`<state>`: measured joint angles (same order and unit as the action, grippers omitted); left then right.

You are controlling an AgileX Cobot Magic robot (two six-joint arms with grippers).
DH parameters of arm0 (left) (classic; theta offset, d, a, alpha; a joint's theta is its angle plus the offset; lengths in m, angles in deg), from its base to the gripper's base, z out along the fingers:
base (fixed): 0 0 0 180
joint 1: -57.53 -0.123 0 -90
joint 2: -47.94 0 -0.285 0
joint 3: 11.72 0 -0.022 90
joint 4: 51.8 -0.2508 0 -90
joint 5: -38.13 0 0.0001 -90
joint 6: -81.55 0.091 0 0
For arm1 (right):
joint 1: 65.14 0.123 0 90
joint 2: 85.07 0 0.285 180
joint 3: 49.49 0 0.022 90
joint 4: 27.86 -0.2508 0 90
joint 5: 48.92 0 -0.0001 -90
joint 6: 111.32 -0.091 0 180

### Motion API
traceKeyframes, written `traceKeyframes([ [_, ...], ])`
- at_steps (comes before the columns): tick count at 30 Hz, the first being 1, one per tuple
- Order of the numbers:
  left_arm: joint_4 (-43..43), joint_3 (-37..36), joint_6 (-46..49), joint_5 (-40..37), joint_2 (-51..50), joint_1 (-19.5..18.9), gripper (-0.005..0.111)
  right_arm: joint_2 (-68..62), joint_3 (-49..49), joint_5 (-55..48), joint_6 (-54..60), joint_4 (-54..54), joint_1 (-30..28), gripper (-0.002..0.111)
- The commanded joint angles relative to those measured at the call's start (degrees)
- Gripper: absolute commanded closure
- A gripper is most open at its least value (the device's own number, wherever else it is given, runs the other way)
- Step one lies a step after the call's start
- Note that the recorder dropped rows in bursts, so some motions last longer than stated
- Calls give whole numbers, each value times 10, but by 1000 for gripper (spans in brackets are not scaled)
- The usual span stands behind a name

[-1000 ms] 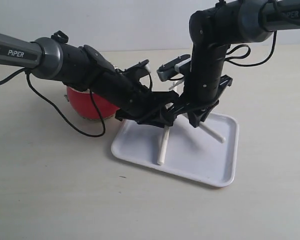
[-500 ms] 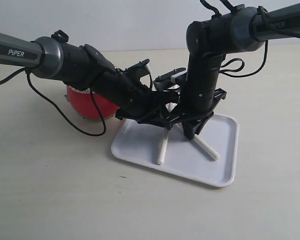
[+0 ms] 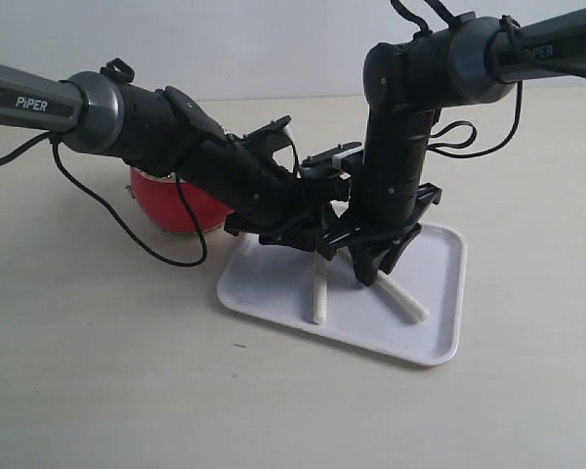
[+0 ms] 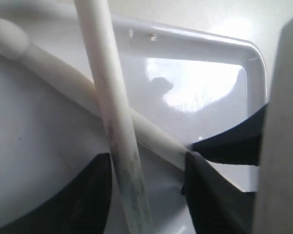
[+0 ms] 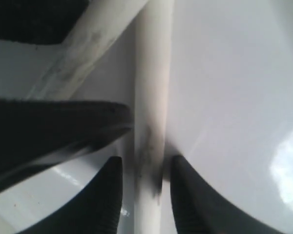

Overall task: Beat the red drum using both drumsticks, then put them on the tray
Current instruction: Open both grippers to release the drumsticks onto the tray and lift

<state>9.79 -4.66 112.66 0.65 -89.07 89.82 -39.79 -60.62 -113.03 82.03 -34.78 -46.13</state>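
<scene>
The red drum [image 3: 168, 207] stands behind my left arm, mostly hidden by it. In front of it, to the right, lies the white tray [image 3: 439, 332]. Both drumsticks rest on the tray and cross under the grippers: one drumstick [image 3: 318, 296] points toward the front rim, the other drumstick [image 3: 403, 300] angles to the right. My left gripper [image 3: 313, 239] [image 4: 147, 161] is open astride the first drumstick [image 4: 121, 146], with a gap to one jaw. My right gripper [image 3: 371, 266] [image 5: 146, 165] is open around the second drumstick [image 5: 149, 112], with narrow gaps on both sides.
The two grippers sit close together, low over the tray's back half. The tray's raised rim [image 4: 195, 43] runs just beyond the sticks. A black cable [image 3: 127, 230] loops from my left arm onto the pale tabletop [image 3: 98, 371].
My right gripper has come down and its drumstick now lies flat on the tray. Both grippers' jaws have spread apart from their sticks. The left arm has barely moved.
</scene>
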Motion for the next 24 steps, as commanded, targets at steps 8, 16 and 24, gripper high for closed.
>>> traceKeyframes([
  [8,1,30,-3,-39,25,2,60,40,-1,-24,6,-1,-2,74],
  [16,-4,32,-17,-50,84,2,60,119,-1,-23,6,-1,-2,74],
  [24,-28,32,-17,-50,174,-1,60,199,-1,-23,2,-11,-2,74],
])
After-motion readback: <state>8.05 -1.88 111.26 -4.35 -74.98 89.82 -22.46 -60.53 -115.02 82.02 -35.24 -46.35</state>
